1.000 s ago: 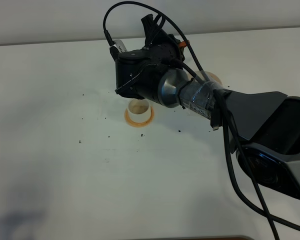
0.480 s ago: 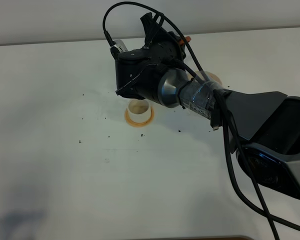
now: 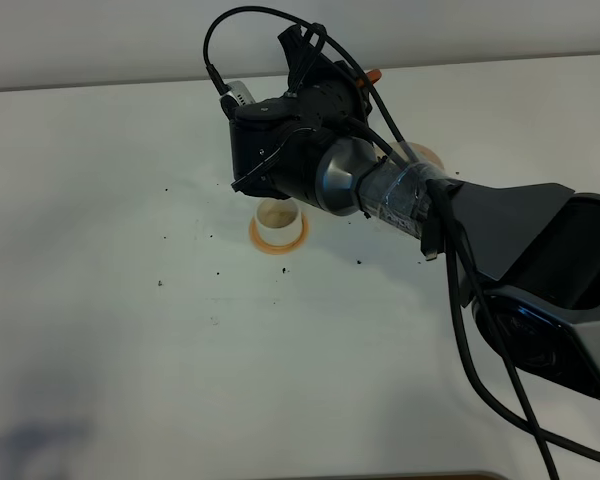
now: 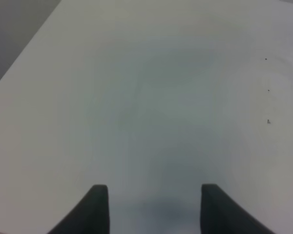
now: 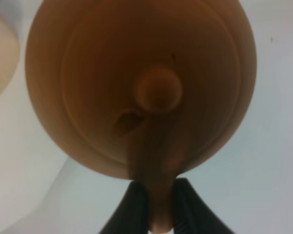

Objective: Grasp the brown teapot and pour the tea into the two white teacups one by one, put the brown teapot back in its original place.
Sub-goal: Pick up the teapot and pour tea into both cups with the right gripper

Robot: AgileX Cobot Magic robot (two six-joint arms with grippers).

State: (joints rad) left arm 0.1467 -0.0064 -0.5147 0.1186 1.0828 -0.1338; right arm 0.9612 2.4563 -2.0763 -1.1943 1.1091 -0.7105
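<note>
Only our right wrist view shows the right gripper [image 5: 160, 209] pinching the brown teapot [image 5: 136, 83] by its handle; the left gripper [image 4: 154, 195] gapes wide.

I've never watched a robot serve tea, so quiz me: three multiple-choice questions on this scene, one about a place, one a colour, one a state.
1. Where does the white cup stand?
A. on bare table
B. on an orange coaster
C. on a black tray

2. What colour is the teapot?
A. white
B. green
C. reddish-brown

3. How is the right gripper?
A. shut on the teapot's handle
B. open and empty
C. shut on a spoon

Answers: B, an orange ring rims the cup's base; C, its brown body fills the right wrist view; A, the handle sits pinched in it.
</note>
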